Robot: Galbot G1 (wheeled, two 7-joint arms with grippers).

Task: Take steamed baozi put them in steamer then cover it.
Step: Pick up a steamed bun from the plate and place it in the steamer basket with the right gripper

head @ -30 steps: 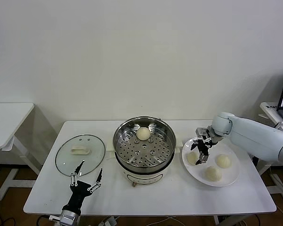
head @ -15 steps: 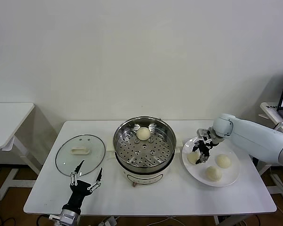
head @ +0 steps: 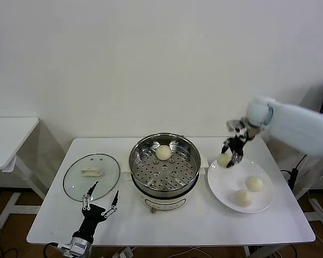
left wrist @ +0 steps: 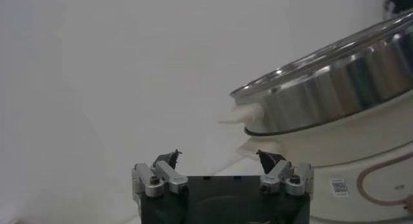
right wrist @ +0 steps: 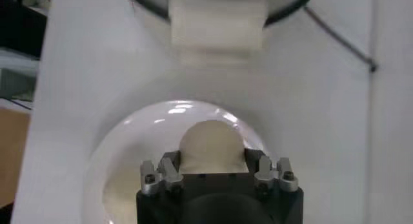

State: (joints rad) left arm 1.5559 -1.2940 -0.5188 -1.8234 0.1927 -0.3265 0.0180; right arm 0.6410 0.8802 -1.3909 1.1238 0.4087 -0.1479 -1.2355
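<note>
Four buns in total. One bun [head: 163, 152] sits on the perforated floor of the steamer [head: 164, 164], toward the far side of the pot. Two buns lie on the white plate [head: 226, 187]: one [head: 254, 183] toward the right side, one [head: 243, 197] nearer the front edge. The fourth bun [head: 223, 159] is clamped between the fingers of the right end effector [head: 230, 158], raised clear of the plate and above its far-left rim, between plate and steamer; the right wrist view shows the bun [right wrist: 212, 148] seated between the two fingers with the plate [right wrist: 122, 141] beneath it.

Steamer: shiny steel pot on a white base, centre of the tabletop [head: 54, 220], uncovered.

Lid [head: 91, 176]: clear glass with metal rim and cream handle, lying flat on the tabletop just left of the steamer, apart from it.

Left end effector [head: 99, 202]: raised above the front edge of the tabletop, near the lid's front rim, fingers spread wide and holding nothing. In the left wrist view its fingers [left wrist: 166, 165] stand apart, with the steamer wall [left wrist: 335, 102] beyond.
</note>
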